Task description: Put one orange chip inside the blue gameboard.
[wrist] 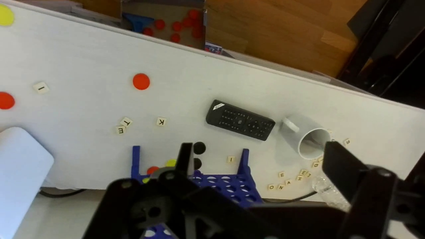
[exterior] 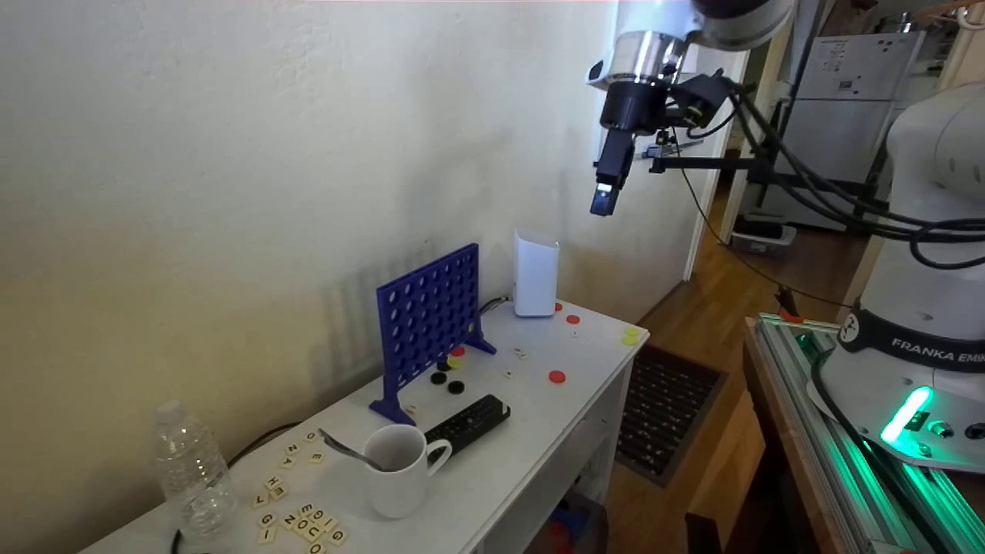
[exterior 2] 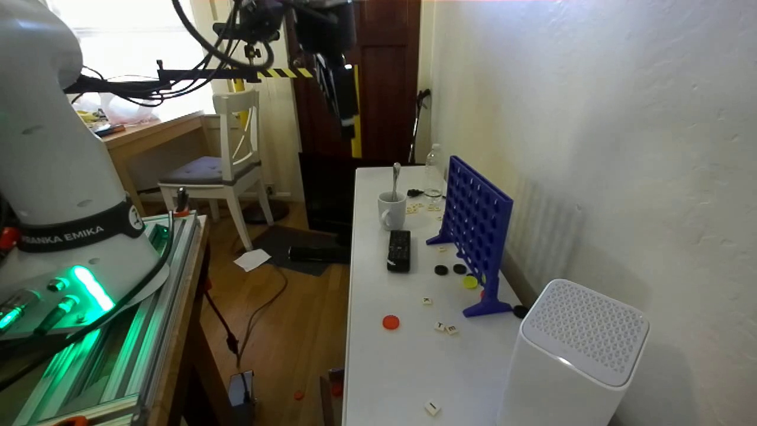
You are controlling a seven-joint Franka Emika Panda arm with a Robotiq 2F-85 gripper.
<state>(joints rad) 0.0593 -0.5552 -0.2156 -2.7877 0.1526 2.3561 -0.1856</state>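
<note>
The blue gameboard stands upright near the wall on the white table; it also shows in an exterior view and, partly hidden behind my gripper, in the wrist view. An orange-red chip lies flat near the table's front edge; it also shows in an exterior view and in the wrist view. Another orange chip lies further left in the wrist view. My gripper is open with nothing between its fingers. It hangs high above the table in both exterior views.
A white mug with a spoon, a black remote, a clear bottle and a tall white box stand or lie on the table. Letter tiles, black chips and yellow chips are scattered. A box below holds orange chips.
</note>
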